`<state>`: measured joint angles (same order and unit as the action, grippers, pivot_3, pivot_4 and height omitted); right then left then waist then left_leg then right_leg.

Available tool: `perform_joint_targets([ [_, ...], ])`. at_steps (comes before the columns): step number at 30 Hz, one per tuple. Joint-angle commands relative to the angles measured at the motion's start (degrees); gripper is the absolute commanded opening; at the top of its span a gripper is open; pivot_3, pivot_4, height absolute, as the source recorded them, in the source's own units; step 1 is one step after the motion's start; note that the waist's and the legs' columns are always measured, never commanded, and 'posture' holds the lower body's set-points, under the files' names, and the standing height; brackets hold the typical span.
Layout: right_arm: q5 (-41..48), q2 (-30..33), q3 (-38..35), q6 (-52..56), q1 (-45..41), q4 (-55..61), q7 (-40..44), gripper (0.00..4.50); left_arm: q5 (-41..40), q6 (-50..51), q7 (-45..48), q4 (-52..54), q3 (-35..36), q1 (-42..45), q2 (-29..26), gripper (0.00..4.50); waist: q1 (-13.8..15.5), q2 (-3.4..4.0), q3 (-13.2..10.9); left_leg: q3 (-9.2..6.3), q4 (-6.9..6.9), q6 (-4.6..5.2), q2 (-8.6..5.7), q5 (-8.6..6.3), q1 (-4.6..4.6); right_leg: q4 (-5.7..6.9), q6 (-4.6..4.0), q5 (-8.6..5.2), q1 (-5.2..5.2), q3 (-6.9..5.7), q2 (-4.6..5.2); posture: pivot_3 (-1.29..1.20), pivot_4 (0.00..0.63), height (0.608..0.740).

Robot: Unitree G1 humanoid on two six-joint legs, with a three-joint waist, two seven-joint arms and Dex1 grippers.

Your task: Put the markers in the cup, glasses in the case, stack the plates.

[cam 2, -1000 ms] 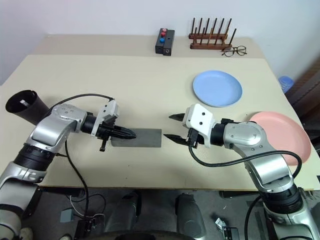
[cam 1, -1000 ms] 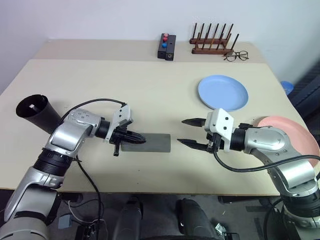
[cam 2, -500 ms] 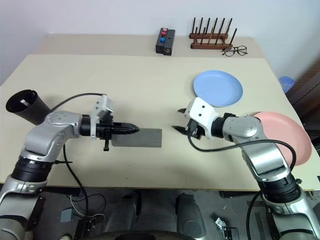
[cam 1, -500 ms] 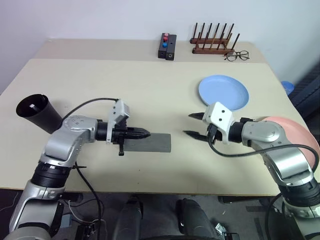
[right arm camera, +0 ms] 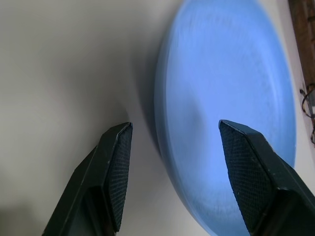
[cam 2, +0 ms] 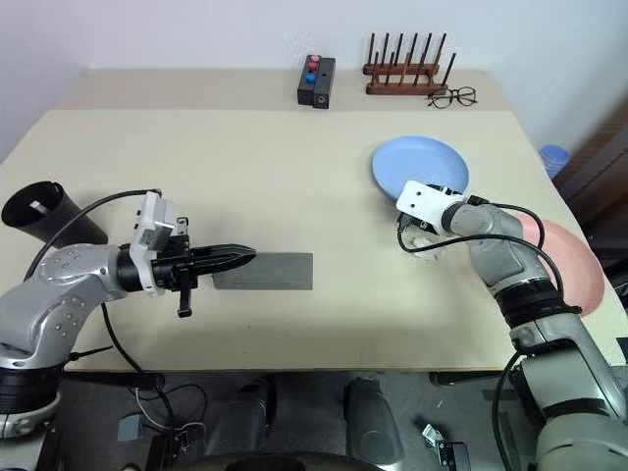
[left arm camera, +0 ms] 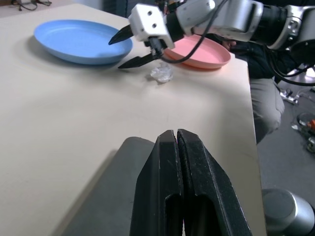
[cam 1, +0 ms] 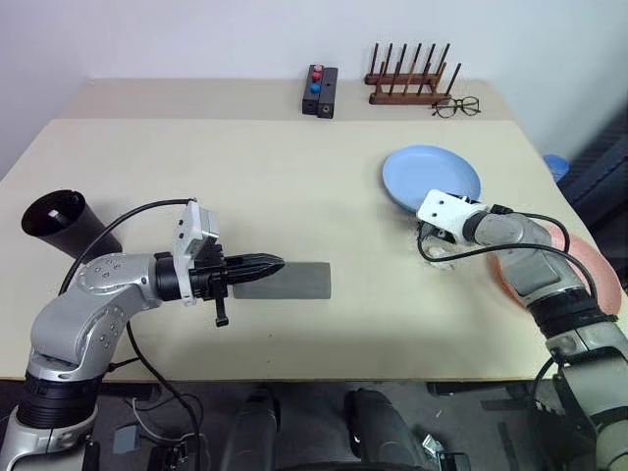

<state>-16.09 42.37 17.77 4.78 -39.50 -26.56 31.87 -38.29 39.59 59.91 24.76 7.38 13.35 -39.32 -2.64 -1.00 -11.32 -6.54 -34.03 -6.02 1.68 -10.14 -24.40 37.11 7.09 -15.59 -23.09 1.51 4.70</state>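
Note:
The grey case (cam 1: 292, 281) lies shut near the table's front. My left gripper (cam 1: 275, 263) is shut and empty, its tips over the case's left end (left arm camera: 110, 196). Whether they touch it I cannot tell. My right gripper (right arm camera: 174, 130) stands open with its fingers on either side of the near rim of the light blue plate (cam 1: 432, 174). The pink plate (cam 1: 601, 283) lies at the right table edge, partly behind my right arm. At the far left stands the black cup (cam 1: 57, 220), tilted, with a pale bit in its mouth. The glasses are in view, and no marker is clearly seen.
At the back stand a black box with red and blue buttons (cam 1: 319, 90), a wooden peg rack (cam 1: 407, 86) and wire spectacles (cam 1: 456, 106). A small crumpled clear scrap (left arm camera: 161, 73) lies beside the right gripper. The table's right edge (cam 1: 549, 167) runs close past both plates.
My right gripper has swung forward and right, from near the case's right end to the blue plate's near rim. The left gripper has drawn back and up a little, still shut.

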Motion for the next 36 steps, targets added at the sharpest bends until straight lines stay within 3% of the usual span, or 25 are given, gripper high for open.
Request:
perform_joint_targets([
  [1, -2.4, -0.8, -0.3, -4.3, -2.3, -4.9, -2.1, 2.85, -1.1, -1.0, -0.9, 2.5, 0.4, -1.0, -0.5, 0.03, 0.1, 0.00, 0.0, 0.00, 0.00, 0.00, 0.01, 0.00, 0.01, 0.01, 0.00, 0.00, 0.00, 0.00, -0.02, 0.00, 0.150, 0.740],
  [4, -4.7, -1.2, 0.4, -7.9, -2.7, -8.1, -4.0, 2.06, -1.7, -0.8, -1.5, 4.2, 0.5, -2.1, -0.7, 0.00, 0.1, 0.00, 0.0, 0.00, -0.03, 0.00, 0.00, 0.00, 0.02, 0.02, -0.05, -0.02, 0.03, 0.00, -0.01, 0.00, 0.150, 0.740],
  [8, -4.7, -1.7, -0.9, -9.1, -1.5, -7.4, -3.7, 0.07, -3.4, 0.5, -3.0, 6.1, 0.3, -1.7, -0.6, 0.00, 0.2, 0.01, 0.0, 0.00, -0.06, -0.01, 0.00, 0.00, 0.01, 0.01, -0.06, -0.02, 0.05, 0.01, -0.01, 0.00, 0.150, 0.740],
  [14, -5.6, 1.4, -3.7, -8.8, 1.5, 0.8, -3.9, 0.07, -3.5, 1.0, -4.7, 6.1, -2.1, -0.3, 0.0, 0.00, 0.3, 0.05, 0.0, -0.01, -0.05, 0.00, 0.00, 0.00, 0.01, 0.02, -0.02, 0.00, 0.05, 0.01, -0.01, 0.00, 0.150, 0.740],
  [19, -0.4, 9.0, -12.8, -4.3, 9.3, 17.2, 2.0, 0.07, -3.5, 0.8, -5.1, 3.7, -3.3, 2.1, 0.0, 0.00, 0.8, 0.21, -0.1, 0.00, -0.06, 0.00, -0.01, 0.00, 0.00, 0.01, -0.02, -0.01, 0.04, 0.01, -0.01, 0.00, 0.150, 0.740],
  [24, 8.5, 16.7, -30.4, 3.3, 28.5, 35.4, 12.1, 0.07, -0.8, -2.5, -2.9, -1.4, -6.1, 4.4, 0.6, 0.00, 1.6, 0.21, -0.1, 0.00, -0.01, 0.02, 0.00, -0.01, 0.01, 0.00, -0.06, -0.06, 0.06, 0.01, -0.01, 0.00, 0.150, 0.740],
  [29, 11.7, 15.9, -47.4, 9.6, 48.8, 47.1, 19.9, 0.07, 1.6, -5.5, -0.3, -5.7, -9.5, 7.4, 2.1, 0.00, 1.8, 0.25, -0.1, 0.01, -0.19, 0.03, -0.02, -0.02, 0.05, -0.06, -0.21, -0.13, 0.22, 0.01, 0.01, 0.00, 0.150, 0.740],
  [32, 11.3, 13.8, -52.8, 12.0, 56.7, 50.8, 21.2, 0.07, 2.8, -7.2, 1.4, -7.9, -11.3, 8.8, 3.2, 0.00, 1.7, 0.25, 0.0, 0.02, -0.23, 0.03, -0.01, -0.02, 0.15, -0.07, -0.22, -0.13, 0.33, 0.01, 0.00, 0.00, 0.150, 0.740],
  [36, 8.5, 12.6, -54.6, 12.1, 63.5, 51.8, 21.1, 0.07, 3.9, -9.2, 3.4, -10.3, -12.6, 9.7, 4.2, 0.00, 1.6, 0.26, 0.0, 0.05, -0.25, 0.02, 0.00, -0.02, 0.21, -0.09, -0.25, -0.11, 0.37, 0.01, 0.01, 0.00, 0.150, 0.740],
])
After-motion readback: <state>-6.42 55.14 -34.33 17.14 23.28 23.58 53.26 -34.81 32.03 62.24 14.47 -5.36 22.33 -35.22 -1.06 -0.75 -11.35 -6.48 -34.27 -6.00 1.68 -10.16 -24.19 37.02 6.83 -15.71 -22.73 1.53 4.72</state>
